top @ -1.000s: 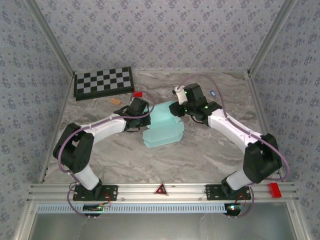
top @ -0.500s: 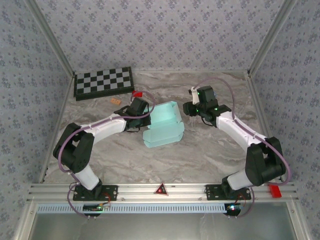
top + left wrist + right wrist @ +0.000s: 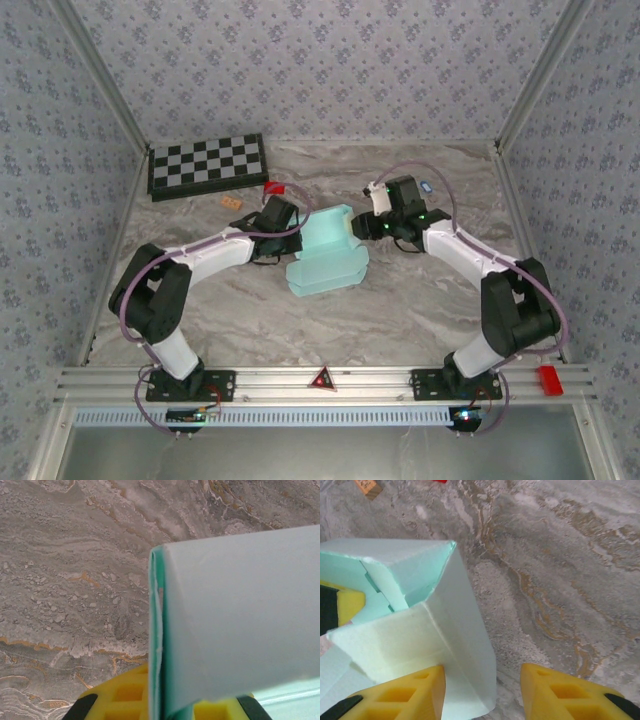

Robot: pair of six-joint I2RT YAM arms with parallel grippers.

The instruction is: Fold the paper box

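paper box (image 3: 327, 255): part-folded, right of checkerboard (image 3: 207, 165), nearer the arm bases | left gripper (image 3: 167, 702): clamped on box wall, checkerboard side | right gripper (image 3: 482, 672): jaws apart around box corner, side away from checkerboard

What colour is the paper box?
The paper box is pale minty blue-green. It shows best in the right wrist view.

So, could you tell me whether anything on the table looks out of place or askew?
Nothing is damaged or spilled. The black-and-white checkerboard sits slightly skewed to the back wall, and a small tan wooden block and a red piece lie loose on the marble table near the half-folded pale-blue cardboard paper box.
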